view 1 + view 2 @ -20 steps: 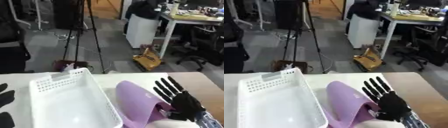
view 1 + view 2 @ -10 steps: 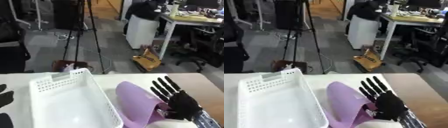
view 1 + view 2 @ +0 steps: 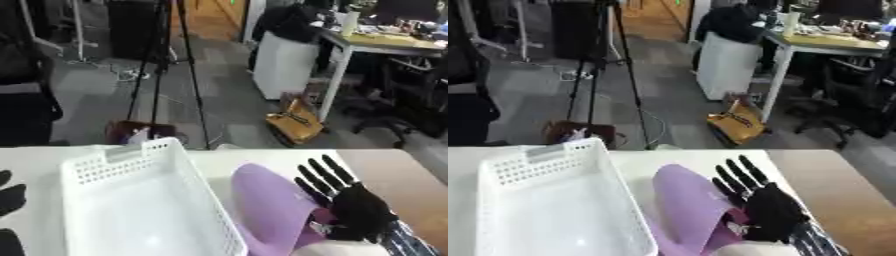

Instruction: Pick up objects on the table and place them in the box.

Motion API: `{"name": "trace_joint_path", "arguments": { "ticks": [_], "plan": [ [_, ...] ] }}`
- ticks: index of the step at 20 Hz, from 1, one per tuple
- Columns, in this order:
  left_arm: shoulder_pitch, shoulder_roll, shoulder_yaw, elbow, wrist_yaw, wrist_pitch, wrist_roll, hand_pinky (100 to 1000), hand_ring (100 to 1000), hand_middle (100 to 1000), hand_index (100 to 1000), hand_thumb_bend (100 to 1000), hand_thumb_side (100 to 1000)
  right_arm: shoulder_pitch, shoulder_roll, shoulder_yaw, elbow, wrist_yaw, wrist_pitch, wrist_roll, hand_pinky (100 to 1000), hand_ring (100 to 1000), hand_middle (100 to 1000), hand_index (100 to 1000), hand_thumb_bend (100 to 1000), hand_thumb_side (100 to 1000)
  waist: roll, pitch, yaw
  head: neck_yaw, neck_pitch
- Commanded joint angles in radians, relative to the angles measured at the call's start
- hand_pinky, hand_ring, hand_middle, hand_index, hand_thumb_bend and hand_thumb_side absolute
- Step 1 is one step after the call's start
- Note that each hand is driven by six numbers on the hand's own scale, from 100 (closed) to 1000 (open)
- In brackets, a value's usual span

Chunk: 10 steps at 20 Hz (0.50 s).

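Note:
A white plastic basket with perforated walls stands on the table, left of centre, and nothing shows inside it. Just to its right a lilac, curved sheet-like object stands tilted up from the table. My black right hand is at that object's right side, its fingers straight and spread upward over the table. The lower part of the lilac object is hidden at the bottom edge. My left hand shows at the lower left edge of the left eye view, fingers up, holding nothing.
The table is white around the basket and tan at the right. Beyond its far edge lie an office floor with a tripod, a white cabinet and a yellow bag.
My right hand has edged slightly left toward the basket. The basket and the left hand have stayed in place.

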Motion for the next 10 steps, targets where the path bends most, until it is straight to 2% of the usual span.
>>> {"name": "trace_joint_path", "arguments": {
  "ticks": [1,10],
  "plan": [
    [-0.014,0.001,-0.004,-0.018,0.003,-0.001,-0.003,745,782,821,761,100,751,-0.021,-0.019,0.003,0.011,0.017,0.004,-0.009,941,953,946,1000,236,1000,0.001,-0.015,0.004,-0.007,-0.021],
    [-0.016,0.0,-0.008,-0.018,0.007,-0.001,-0.008,746,783,822,761,100,751,-0.038,-0.017,-0.008,0.032,0.011,0.036,-0.043,937,948,935,1000,199,1000,0.003,-0.009,0.009,-0.01,-0.029]
  ]
}}
